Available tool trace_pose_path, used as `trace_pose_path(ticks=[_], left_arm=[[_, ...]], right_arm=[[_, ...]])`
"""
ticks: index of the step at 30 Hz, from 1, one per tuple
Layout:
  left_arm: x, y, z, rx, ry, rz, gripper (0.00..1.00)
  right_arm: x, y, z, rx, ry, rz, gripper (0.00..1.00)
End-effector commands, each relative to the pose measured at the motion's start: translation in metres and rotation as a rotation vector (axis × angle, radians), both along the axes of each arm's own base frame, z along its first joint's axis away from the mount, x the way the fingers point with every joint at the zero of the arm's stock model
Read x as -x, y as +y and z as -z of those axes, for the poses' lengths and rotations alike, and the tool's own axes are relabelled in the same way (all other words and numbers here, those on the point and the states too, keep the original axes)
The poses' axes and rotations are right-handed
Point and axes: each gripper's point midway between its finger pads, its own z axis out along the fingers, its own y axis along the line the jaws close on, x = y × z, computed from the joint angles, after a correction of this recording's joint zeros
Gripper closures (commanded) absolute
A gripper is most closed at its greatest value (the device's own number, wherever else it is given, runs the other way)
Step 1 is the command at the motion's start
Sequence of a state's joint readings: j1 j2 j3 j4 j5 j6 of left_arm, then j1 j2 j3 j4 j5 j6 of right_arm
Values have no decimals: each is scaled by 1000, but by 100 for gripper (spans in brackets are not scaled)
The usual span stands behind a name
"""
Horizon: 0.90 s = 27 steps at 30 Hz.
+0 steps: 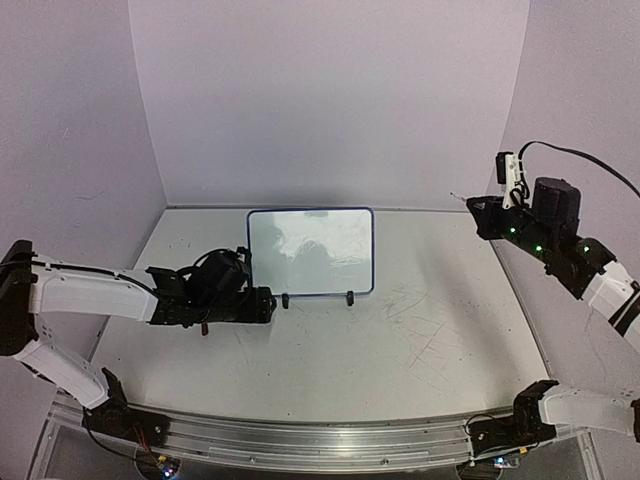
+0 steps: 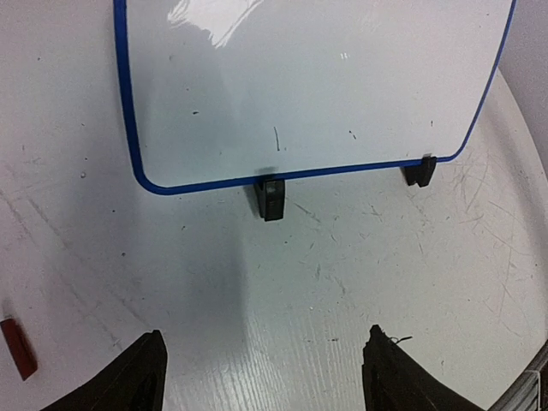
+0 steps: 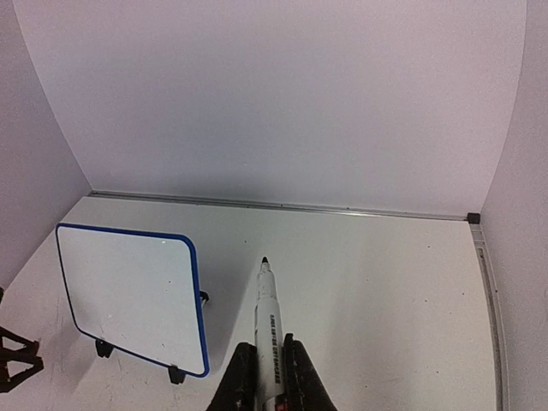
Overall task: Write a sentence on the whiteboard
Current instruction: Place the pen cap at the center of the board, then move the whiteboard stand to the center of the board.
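1. The left arm [image 1: 90, 295], left of the whiteboard [image 1: 310, 250], has smooth white shell links joined by black joint housings.
2. The left gripper [image 2: 265, 360] is black; its fingers [image 2: 141, 377] are matt and wedge-shaped, with rough edges.
3. The right arm [image 1: 560, 250], right of the whiteboard, is black and blocky in its outer links, dotted with small green lights [image 1: 513, 232]; the link behind them is white with a dark band.
4. A thin black cable [image 1: 585, 158] arcs from that arm's wrist, beside a small white module [image 1: 509, 168].
5. The right gripper [image 3: 272, 377] has black, tapering fingers [image 3: 242, 381].
6. In front of the whiteboard, both arm bases [image 1: 530, 410] are black blocks.
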<state>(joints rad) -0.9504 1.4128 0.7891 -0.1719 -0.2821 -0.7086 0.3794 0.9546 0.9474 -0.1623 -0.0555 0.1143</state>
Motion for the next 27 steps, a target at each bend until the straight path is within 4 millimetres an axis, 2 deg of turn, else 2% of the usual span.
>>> trace_pose_path(ticks=[1, 6, 11, 17, 21, 27], left_arm=[[-10, -30, 1, 81, -21, 45, 20], [-29, -54, 27, 3, -12, 68, 25], [-48, -71, 45, -56, -23, 65, 36], [-60, -75, 63, -123, -37, 47, 51], [-66, -75, 71, -153, -46, 33, 57], [-73, -68, 80, -214, -60, -3, 58]], right_arm=[[2, 1, -22, 2, -79, -12, 100], [-1, 12, -21, 3, -65, -67, 100], [-3, 16, -18, 13, -52, -87, 100], [2, 14, -19, 24, -67, -93, 100], [6, 14, -21, 25, -77, -102, 100], [8, 18, -20, 20, -79, -125, 100]])
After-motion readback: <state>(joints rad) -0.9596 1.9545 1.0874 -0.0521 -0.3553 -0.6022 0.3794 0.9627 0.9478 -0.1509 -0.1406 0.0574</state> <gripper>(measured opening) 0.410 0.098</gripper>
